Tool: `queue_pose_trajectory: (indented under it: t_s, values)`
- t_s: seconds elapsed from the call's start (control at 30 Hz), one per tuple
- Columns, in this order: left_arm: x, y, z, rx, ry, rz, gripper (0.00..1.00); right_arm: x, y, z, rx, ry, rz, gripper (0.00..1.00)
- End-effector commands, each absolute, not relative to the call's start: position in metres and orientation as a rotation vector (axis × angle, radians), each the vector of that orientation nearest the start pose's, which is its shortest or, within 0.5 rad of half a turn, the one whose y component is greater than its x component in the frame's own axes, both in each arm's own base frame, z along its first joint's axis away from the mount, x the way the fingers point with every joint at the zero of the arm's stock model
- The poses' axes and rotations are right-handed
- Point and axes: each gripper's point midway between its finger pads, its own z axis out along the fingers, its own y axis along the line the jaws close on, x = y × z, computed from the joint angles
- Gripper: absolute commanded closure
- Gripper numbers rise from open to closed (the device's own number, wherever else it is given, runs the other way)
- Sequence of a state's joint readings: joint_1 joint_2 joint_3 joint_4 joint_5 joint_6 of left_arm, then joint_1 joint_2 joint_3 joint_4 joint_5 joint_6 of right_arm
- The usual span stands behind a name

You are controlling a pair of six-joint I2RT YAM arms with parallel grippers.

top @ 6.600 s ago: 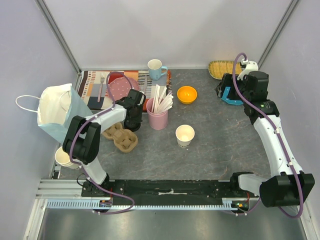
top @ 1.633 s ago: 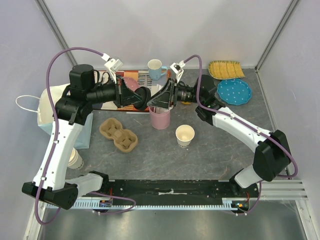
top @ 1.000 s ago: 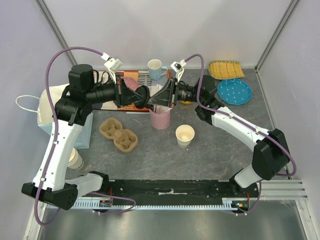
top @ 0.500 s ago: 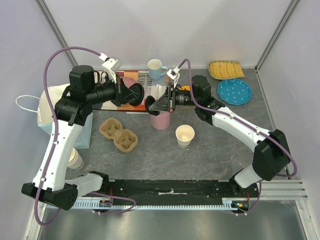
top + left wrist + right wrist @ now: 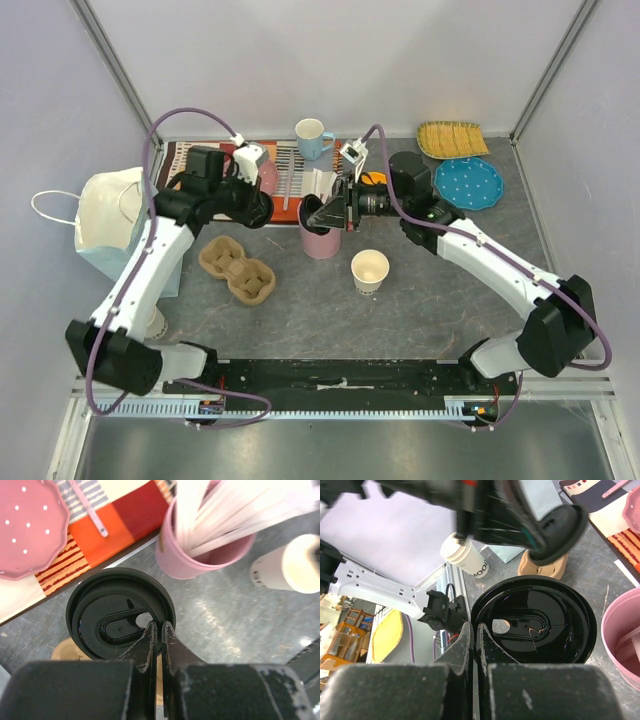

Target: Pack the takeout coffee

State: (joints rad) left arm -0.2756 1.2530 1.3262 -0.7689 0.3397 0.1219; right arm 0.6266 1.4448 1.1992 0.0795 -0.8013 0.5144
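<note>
Arms further apart than before, left tool (image 5: 159,626) clenched on a black lid (image 5: 102,602), right tool (image 5: 471,627) clenched on a 2nd lid (image 5: 547,607), open paper cup (image 5: 369,268) on desk (image 5: 440,305)

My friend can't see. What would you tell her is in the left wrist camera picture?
The left gripper pinches the rim of a round black lid over a gray table. Beyond it are a pink cup full of wooden sticks, an off-white paper cup and a pink dotted plate on a striped mat.
</note>
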Motion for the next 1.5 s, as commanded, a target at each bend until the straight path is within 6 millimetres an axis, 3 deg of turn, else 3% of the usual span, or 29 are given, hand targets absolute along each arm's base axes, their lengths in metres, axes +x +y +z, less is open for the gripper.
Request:
queue_pose_trajectory:
  t_s: [0.0,0.3,0.47,0.6,0.77,1.03,1.07,1.1,1.13,1.2,1.3,1.47]
  values:
    - [0.349,-0.138,0.223,0.742,2.160,-0.302,0.98,0.241,0.345,0.357,-0.820,1.626,1.420,1.00]
    - [0.383,-0.154,0.138,0.803,2.292,-0.314,0.98,0.232,0.332,0.376,-0.839,1.568,1.362,1.00]
    - [0.384,-0.155,0.110,0.791,2.343,-0.330,0.98,0.233,0.328,0.377,-0.834,1.580,1.347,1.00]
    - [0.372,-0.150,0.084,0.790,2.400,-0.326,0.98,0.234,0.326,0.379,-0.840,1.575,1.336,1.00]
    - [0.369,-0.149,0.068,0.771,2.429,-0.328,0.98,0.236,0.326,0.379,-0.848,1.573,1.330,1.00]
    - [0.363,-0.146,0.052,0.755,2.459,-0.326,0.95,0.235,0.324,0.379,-0.847,1.571,1.322,1.00]
    - [0.361,-0.145,0.051,0.753,2.465,-0.323,0.90,0.234,0.324,0.380,-0.850,1.569,1.324,1.00]
    - [0.362,-0.144,0.052,0.747,2.463,-0.316,0.75,0.235,0.324,0.379,-0.848,1.572,1.323,1.00]
    - [0.361,-0.144,0.052,0.731,2.472,-0.317,0.67,0.235,0.324,0.379,-0.848,1.572,1.323,1.00]
    - [0.361,-0.145,0.060,0.718,2.461,-0.324,0.50,0.235,0.323,0.378,-0.849,1.573,1.322,1.00]
    - [0.360,-0.151,0.076,0.709,2.435,-0.369,0.40,0.235,0.323,0.378,-0.854,1.572,1.325,1.00]
    - [0.350,-0.157,0.118,0.703,2.388,-0.433,0.38,0.229,0.323,0.382,-0.897,1.541,1.341,1.00]
